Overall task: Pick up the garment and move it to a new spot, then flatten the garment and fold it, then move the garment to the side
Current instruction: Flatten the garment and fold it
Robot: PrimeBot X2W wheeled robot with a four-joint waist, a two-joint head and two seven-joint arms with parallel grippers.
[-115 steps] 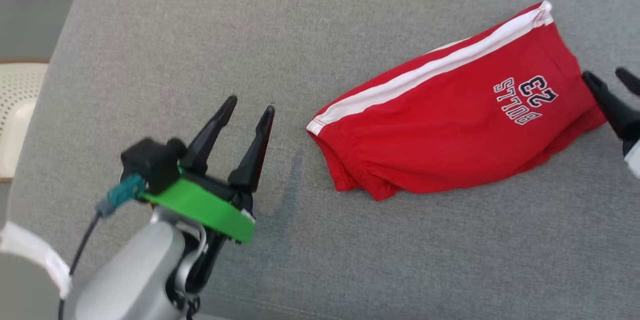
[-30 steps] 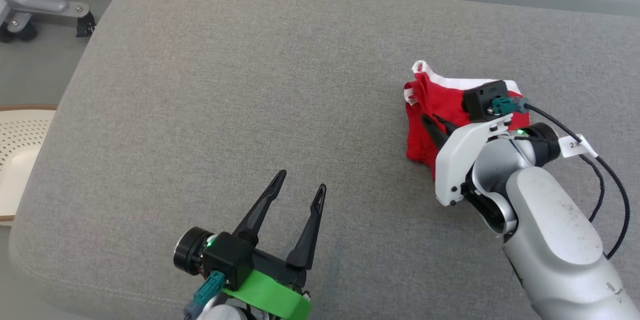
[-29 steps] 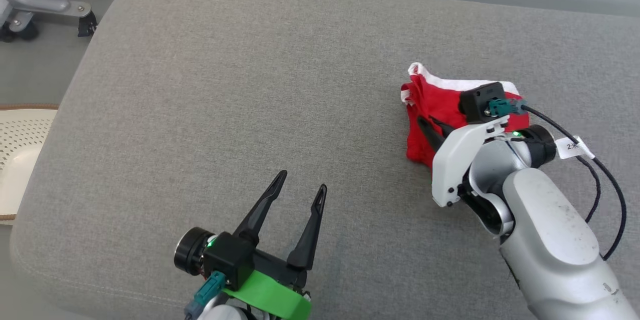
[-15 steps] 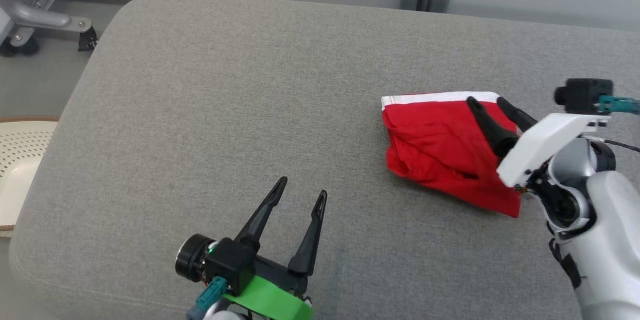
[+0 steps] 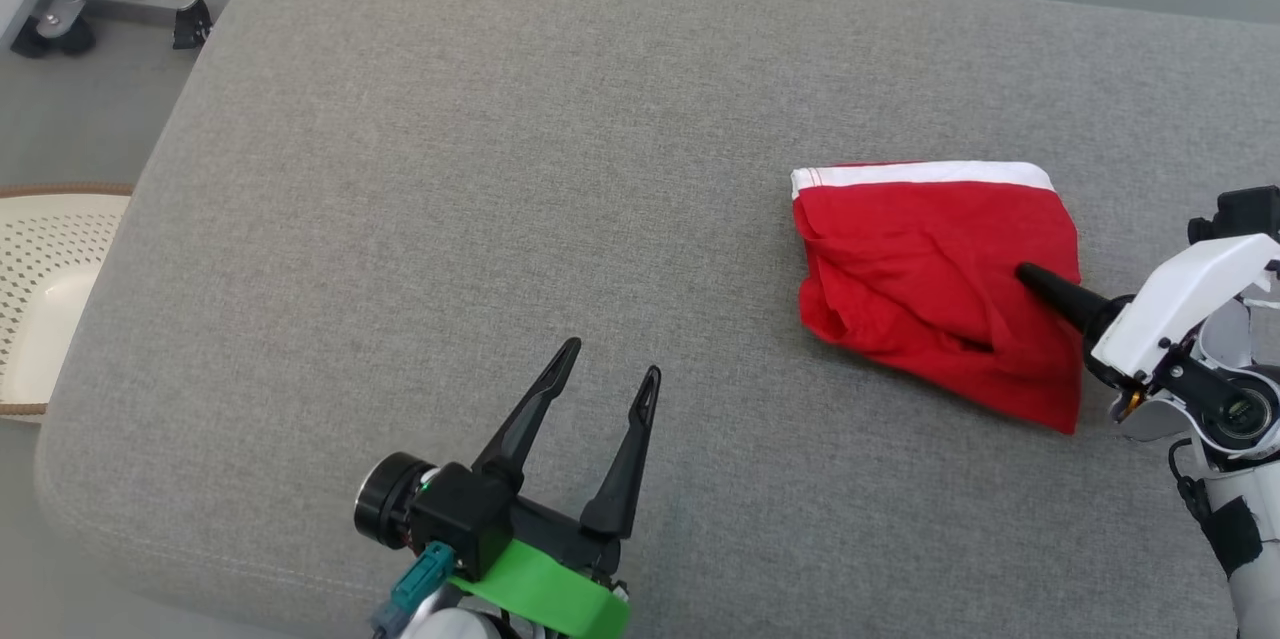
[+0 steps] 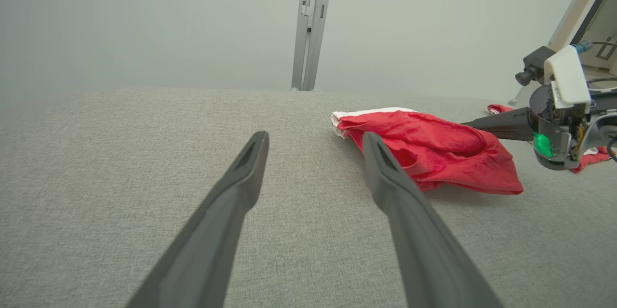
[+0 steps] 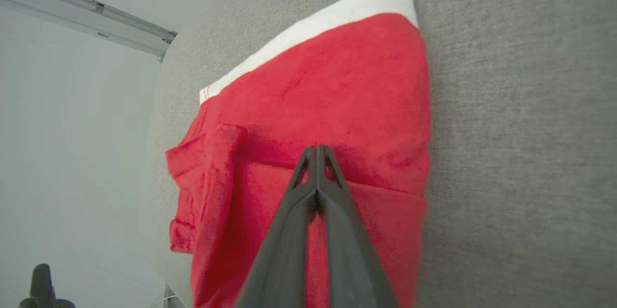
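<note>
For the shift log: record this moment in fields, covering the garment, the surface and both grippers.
garment: red shorts, white band, folded, a little rumpled
surface: grey cushion
position: toward the robot's right on the cushion
left gripper: open, empty, apart from the shorts
right gripper: shut, tips over the shorts, no cloth seen pinched
aside: cream basket beyond the cushion's left edge

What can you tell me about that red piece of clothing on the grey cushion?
The red garment looks like soft knit cloth, folded into a wrinkled bundle with a white band along its far edge. It lies on the right part of the grey cushion. The shut right gripper rests its tips on the cloth; whether it pinches any is unclear.
</note>
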